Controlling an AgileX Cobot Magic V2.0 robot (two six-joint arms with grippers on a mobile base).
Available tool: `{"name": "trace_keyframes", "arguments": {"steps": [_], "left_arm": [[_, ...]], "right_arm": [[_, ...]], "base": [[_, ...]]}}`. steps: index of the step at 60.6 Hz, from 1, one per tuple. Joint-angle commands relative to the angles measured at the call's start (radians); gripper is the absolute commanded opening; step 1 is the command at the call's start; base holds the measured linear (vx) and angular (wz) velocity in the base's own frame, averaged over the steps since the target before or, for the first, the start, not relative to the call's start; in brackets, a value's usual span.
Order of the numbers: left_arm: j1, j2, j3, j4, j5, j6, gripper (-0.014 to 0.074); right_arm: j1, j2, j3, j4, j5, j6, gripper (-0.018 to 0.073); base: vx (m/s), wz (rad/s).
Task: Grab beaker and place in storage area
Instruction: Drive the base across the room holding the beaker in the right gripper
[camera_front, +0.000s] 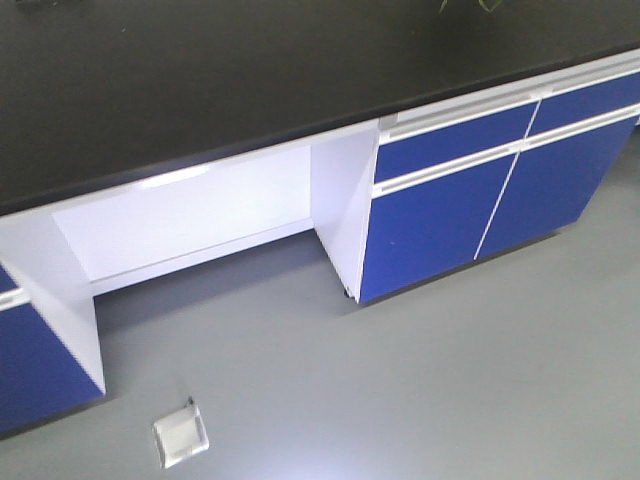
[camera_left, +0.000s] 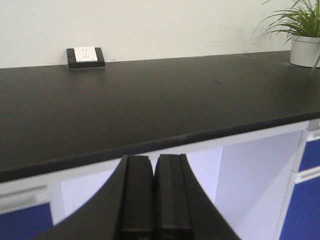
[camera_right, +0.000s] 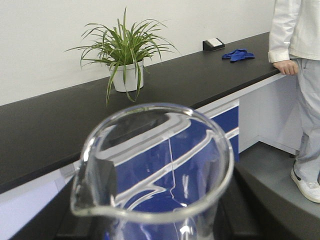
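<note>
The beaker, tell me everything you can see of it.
The beaker is clear, colourless glass, apparently empty, with a thick rounded rim pinched into a pour spout at lower left. It is upright, filling the near view, its lower body cut off by the frame. The right gripper holds it in the air, short of the black benchtop.
</note>
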Motion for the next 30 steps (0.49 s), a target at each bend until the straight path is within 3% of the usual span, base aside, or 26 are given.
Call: {"name": "trace_keyframes", "arguments": {"steps": [1, 15, 30], "left_arm": [[-0.008, -0.017, 0.022, -0.006, -0.082, -0.006, -0.0008], [-0.008, -0.017, 0.022, -0.006, -0.082, -0.006, -0.0008], [-0.008, -0.017, 0.022, -0.006, -0.082, -0.006, -0.0008]], "right_arm": [[-0.003, 0.01, -0.029, -0.017, -0.086, -0.008, -0.0001], [-0.003, 0.01, -0.029, -0.017, -0.086, -0.008, -0.0001], [-0.003, 0.01, -0.029, -0.017, -0.085, -0.008, -0.0001]], "base": [[0.49, -0.04], [0.48, 0.09], [0.45, 0.49]]}}
